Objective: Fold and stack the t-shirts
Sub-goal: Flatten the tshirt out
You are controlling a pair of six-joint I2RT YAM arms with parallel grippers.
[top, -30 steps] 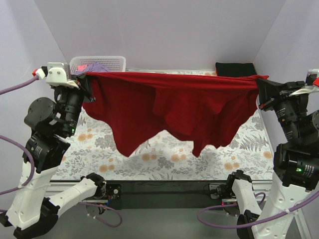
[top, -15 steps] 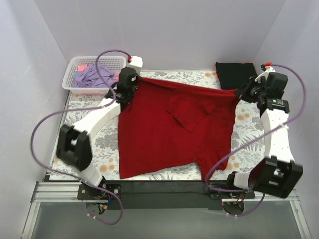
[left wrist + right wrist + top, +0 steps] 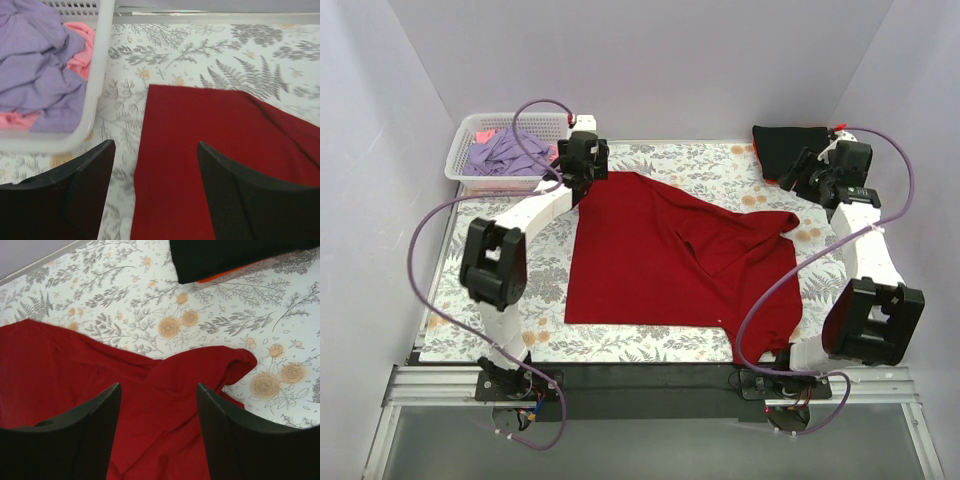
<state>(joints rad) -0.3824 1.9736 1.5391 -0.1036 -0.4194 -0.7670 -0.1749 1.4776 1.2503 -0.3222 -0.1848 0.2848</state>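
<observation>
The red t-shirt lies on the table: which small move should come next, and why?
Probably the right gripper should lower, pinch the red t-shirt at its bunched corner and pull it flat: it is rumpled there, and the jaws stand open.

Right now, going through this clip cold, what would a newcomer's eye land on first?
The deep-red t-shirt spread over the middle of the floral table cloth, flat on its left but rumpled at its far right corner. The left hand and right hand hang open over its far corners, gripping nothing. Next come the white basket of lavender and pink tees at far left and a folded black t-shirt at far right.
</observation>
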